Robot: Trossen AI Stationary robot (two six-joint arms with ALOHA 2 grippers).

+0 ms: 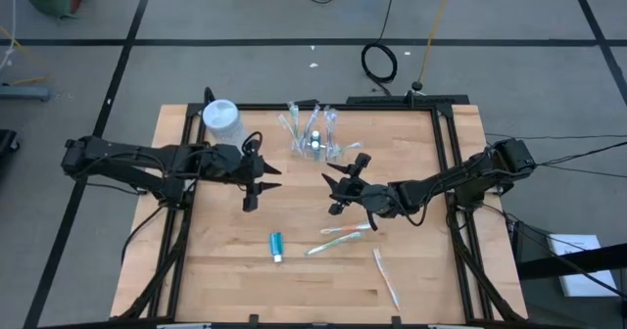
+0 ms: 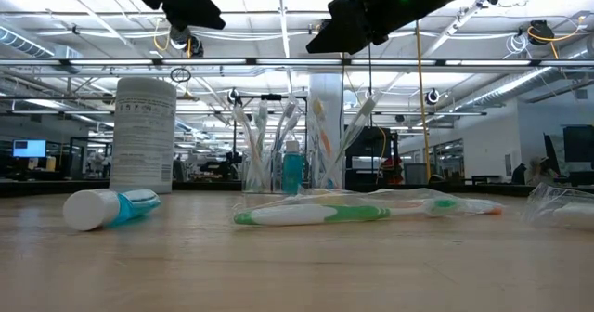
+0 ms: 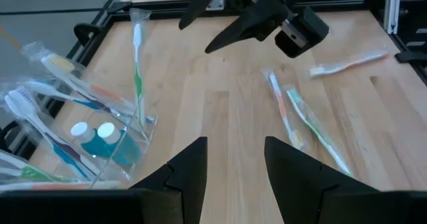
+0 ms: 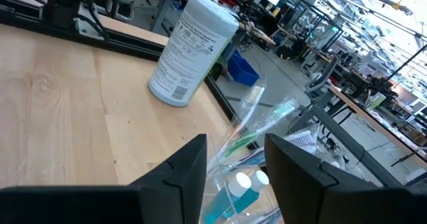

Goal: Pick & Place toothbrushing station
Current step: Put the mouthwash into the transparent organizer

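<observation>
On the light wooden tabletop (image 1: 225, 280), the small clear plastic cup (image 1: 315, 138) packed with upright slim toothbrushes and two blue white-capped toothpaste tubes serves as the landmark. Far to its left stands a tall white cylindrical container (image 1: 220, 118) with a printed label. Nearer, still left of the cup, the left gripper (image 1: 257, 180) hangs above bare wood, its dark fingers parted with nothing between them. Left of the cup and toward the front edge lies a small blue toothpaste tube (image 1: 277, 246) with a white cap. Just right of the cup and a little nearer, the right gripper (image 1: 343, 184) hovers, fingers likewise spread and empty. Beyond it toward the front lie two wrapped toothbrushes (image 1: 338, 236), green-and-white and orange-tinted, side by side, and farther right one white wrapped toothbrush (image 1: 386, 278) lies alone.
</observation>
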